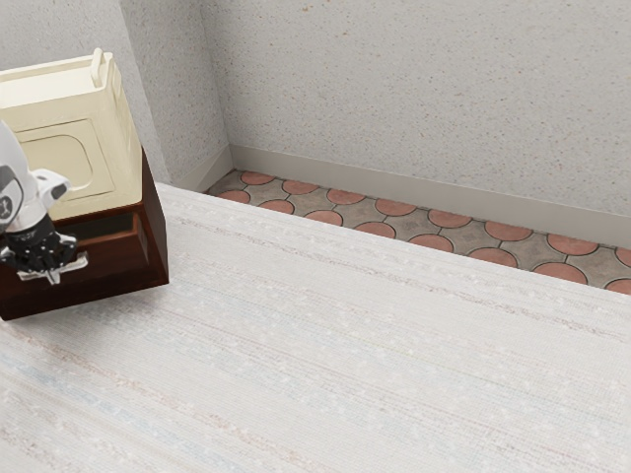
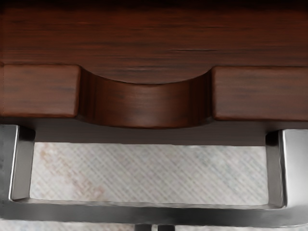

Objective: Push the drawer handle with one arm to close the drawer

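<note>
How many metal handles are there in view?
1: the handle on the front of the drawer. The arm covers part of the cabinet, and the exterior view's left edge cuts it off, so another could be hidden.

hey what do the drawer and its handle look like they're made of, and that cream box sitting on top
The drawer looks like dark reddish-brown wood, smoothly finished: fine streaks of grain run along it. Its handle seems to be bare metal, perhaps steel, with silvery grey highlights. The cream box could be painted wood or plastic; its even color shows no grain.
</note>
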Motion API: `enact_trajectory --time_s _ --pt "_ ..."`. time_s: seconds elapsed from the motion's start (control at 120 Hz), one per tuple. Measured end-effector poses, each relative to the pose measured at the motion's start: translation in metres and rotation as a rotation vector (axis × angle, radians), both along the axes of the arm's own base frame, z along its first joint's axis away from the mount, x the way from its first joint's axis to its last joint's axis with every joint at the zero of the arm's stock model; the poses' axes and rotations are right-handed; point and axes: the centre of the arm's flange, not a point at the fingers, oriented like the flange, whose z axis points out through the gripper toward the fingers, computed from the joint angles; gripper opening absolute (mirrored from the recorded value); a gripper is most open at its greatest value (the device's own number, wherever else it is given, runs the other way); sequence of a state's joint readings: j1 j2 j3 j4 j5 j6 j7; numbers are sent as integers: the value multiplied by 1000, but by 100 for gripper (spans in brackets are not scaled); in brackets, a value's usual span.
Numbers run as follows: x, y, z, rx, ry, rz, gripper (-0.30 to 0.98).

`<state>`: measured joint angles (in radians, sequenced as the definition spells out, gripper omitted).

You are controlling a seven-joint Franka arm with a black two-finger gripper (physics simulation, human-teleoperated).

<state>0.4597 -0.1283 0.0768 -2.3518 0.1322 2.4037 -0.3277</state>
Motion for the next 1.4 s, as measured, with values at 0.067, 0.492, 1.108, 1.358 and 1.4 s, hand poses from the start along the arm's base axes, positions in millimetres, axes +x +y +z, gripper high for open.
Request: enact_trajectory --time_s 0.067,0.492,1.108,1.358,1.4 --pt "7 10 0 4 -5 6 -10" --pt "48 36 2 28 -17 -31 -10" --pt "45 -101 68 -120 71 -239 -10" --pt "93 -218 200 -113 46 -505 19" --pt "94 -225 221 -105 36 -528 27"
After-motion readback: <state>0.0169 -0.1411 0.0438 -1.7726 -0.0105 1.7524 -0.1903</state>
